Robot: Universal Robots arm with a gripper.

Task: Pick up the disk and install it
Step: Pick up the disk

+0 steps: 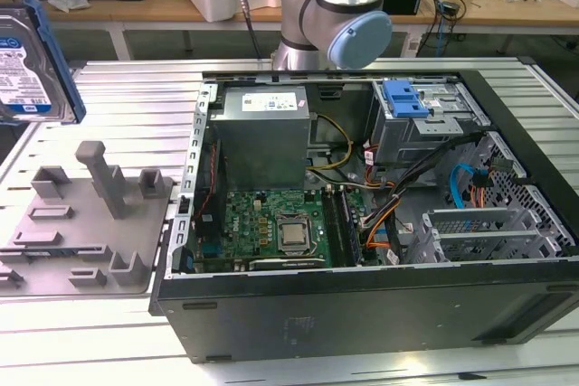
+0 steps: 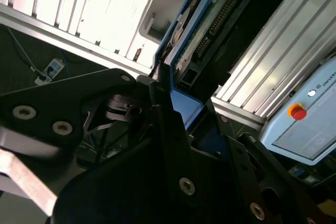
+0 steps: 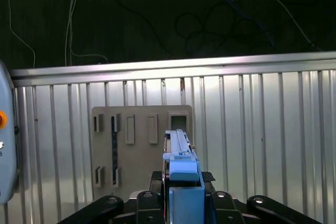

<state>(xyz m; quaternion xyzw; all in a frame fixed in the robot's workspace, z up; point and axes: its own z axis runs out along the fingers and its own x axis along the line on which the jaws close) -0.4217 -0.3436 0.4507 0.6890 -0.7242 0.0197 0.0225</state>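
Clamping the disk (image 1: pixel 25 65), the jaws are closed on it, holding it upright in the air above the grey fixture (image 1: pixel 90 223), near the counter's (image 1: pixel 136 97) edge at the exterior view's left.

The exterior view stands off the arm (image 1: pixel 348 6), raised and tilted down across the table (image 1: pixel 127 97), facing the open computer case (image 1: pixel 362 314) at middling range; the first wrist view looks steeply down from well above the table, the floor (image 3: pixel 157 14) beyond its edge; the second wrist view sits close behind the gripper (image 2: pixel 168 85), sighting along the disk (image 2: pixel 210 30); the grey fixture plate (image 1: pixel 90 223) shows in the exterior and first wrist views, the disk in all three.
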